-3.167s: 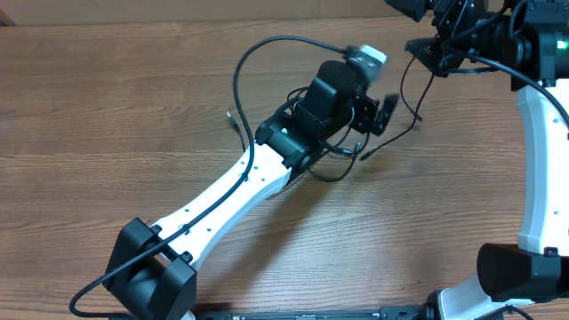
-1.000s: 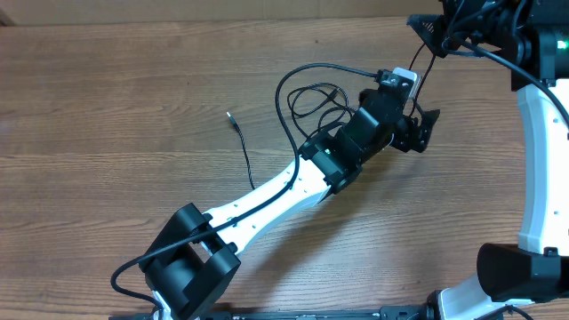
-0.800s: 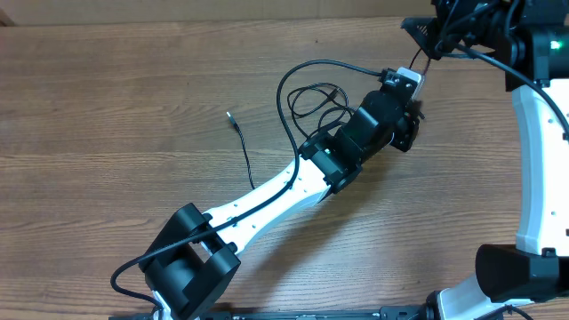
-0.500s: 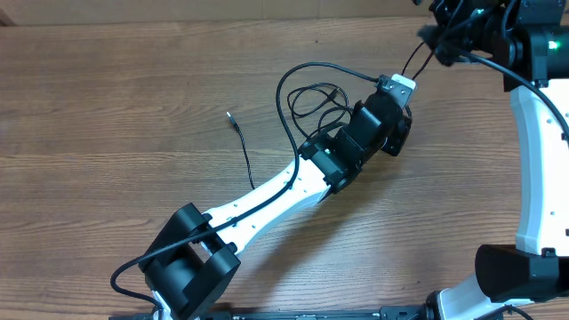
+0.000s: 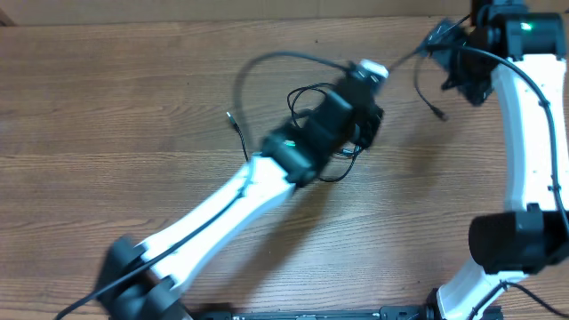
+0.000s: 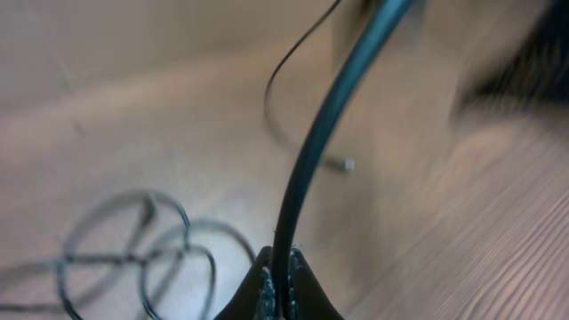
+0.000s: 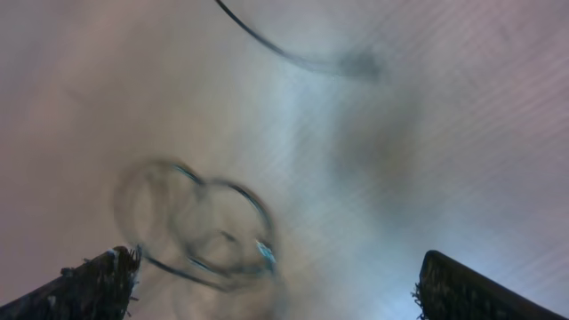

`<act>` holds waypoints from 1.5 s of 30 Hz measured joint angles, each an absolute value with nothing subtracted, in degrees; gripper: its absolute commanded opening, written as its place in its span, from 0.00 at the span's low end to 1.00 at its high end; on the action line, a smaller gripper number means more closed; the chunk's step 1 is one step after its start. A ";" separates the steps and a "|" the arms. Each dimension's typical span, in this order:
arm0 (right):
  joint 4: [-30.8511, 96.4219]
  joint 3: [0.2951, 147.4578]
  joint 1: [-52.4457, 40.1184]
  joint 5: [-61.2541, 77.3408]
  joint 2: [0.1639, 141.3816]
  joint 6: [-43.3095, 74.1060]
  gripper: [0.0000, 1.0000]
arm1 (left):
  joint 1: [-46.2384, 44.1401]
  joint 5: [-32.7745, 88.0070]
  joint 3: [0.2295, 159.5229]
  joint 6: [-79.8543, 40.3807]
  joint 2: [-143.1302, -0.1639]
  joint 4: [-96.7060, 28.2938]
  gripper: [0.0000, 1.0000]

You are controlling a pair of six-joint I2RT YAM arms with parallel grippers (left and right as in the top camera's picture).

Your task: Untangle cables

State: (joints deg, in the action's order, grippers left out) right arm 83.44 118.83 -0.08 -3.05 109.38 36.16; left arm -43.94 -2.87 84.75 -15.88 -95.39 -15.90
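Wood table [image 5: 107, 107]; left arm [image 5: 258, 173] overlies cables [image 5: 296, 96], hiding loops.

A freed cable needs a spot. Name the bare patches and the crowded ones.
Bare: the table's left side, beyond the loose plug end; the near stretch between left arm and right arm. Crowded: the cable tangle around the left gripper; the far corner by the right gripper.

Cables [image 7: 203, 224] blurred in right wrist view; left arm [image 5: 222, 203] smeared.
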 measured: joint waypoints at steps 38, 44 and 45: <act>84.44 102.74 -11.31 3.68 112.36 30.17 1.00 | 33.43 -7.14 106.56 -8.34 -87.48 -26.44 0.04; 84.44 102.74 -11.31 5.21 112.36 30.17 1.00 | 33.39 0.23 106.56 -8.34 -95.79 -26.41 0.04; 84.44 102.74 -11.31 5.48 112.36 30.17 1.00 | 33.39 1.04 106.56 -8.34 -97.56 -26.39 0.04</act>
